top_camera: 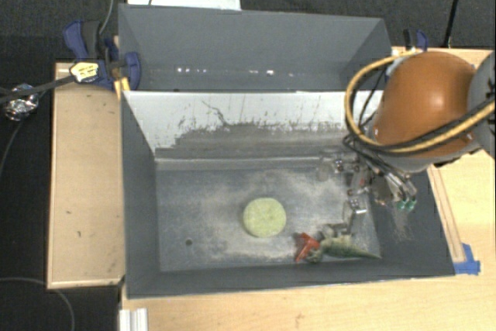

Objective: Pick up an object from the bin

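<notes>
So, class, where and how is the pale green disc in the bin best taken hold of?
Probably by its rim, at opposite edges, straight down from above: the disc lies flat on the bin floor, round, with bare floor all around.

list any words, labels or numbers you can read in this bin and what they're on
None can be read.
The pale green disc: plain, no marking.
The red and green thing near the front right corner: too small to tell.
The bin: only scratches on its back wall.

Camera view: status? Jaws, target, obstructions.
Jaws low, near-right of bin, at small red-and-green thing. Pale green disc apart to its left. Nothing in the way.
</notes>
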Tool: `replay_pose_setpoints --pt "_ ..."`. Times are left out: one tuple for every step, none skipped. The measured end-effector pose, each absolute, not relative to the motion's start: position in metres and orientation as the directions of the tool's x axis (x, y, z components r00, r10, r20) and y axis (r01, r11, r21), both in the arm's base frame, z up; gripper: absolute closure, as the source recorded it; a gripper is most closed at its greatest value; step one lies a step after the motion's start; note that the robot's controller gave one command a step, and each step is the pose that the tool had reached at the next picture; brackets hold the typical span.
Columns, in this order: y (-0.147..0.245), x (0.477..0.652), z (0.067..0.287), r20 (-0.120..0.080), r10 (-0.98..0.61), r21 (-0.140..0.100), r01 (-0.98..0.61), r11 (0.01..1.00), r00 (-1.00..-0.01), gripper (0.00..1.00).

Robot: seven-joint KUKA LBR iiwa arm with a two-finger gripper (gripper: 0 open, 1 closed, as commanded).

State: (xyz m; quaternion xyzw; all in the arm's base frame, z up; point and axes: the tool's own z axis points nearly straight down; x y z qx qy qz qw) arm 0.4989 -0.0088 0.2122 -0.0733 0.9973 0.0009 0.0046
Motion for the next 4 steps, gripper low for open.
replay_pose_setpoints --pt "0.023 0.489 0.180 -0.003 -0.170 0.000 -0.170 0.985 -0.985 0.00" --pt "0.014 0.483 0.160 -0.008 -0.262 0.003 -0.262 0.965 -0.965 0.00" --pt "-0.052 0.486 0.087 -0.009 -0.502 -0.005 -0.501 0.865 -0.865 0.00" --pt "-0.058 0.478 0.064 -0.010 -0.456 0.001 -0.456 0.890 -0.890 1.00"
